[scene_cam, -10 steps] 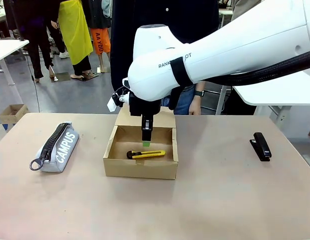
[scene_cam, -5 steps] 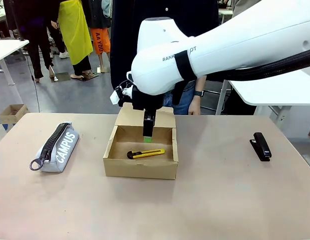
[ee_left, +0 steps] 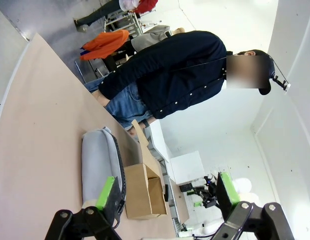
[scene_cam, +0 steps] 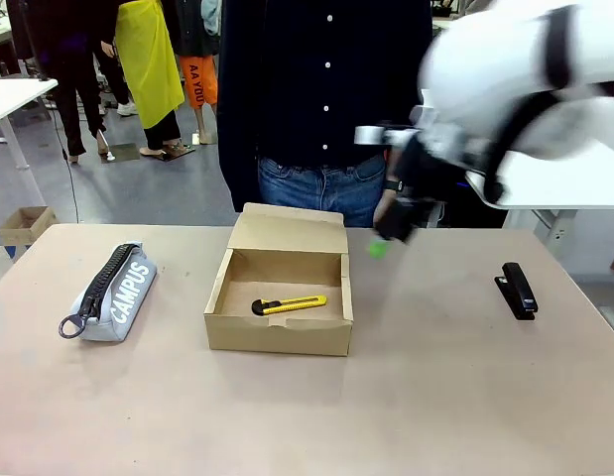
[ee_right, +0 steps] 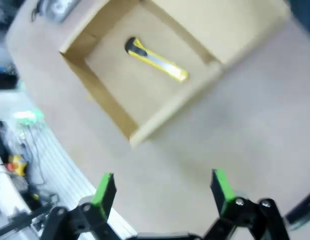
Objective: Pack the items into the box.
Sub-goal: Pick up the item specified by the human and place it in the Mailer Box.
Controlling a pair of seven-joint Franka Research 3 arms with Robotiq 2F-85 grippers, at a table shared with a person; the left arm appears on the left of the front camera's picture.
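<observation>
The tan table (scene_cam: 435, 397) carries a shallow brown cardboard box (scene_cam: 277, 332) near its middle, its flap lid tipped back toward the person. Well to its left lies the grey pouch (scene_cam: 123, 288), zip on top, "CAMPUS" in white along its side, ring pull at the near end. The right claw (ee_right: 162, 184) hangs over bare table beside the box, spread wide and empty. The left claw (ee_left: 166, 187) is also wide, holding nothing. The slim yellow-and-black knife (scene_cam: 289, 305) lies flat inside the box. A black stapler (scene_cam: 516, 290) sits far right.

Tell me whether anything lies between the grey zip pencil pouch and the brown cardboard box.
Nothing visible does: bare table separates the grey zip pencil pouch from the open brown cardboard box, where a yellow-and-black utility knife lies.
</observation>
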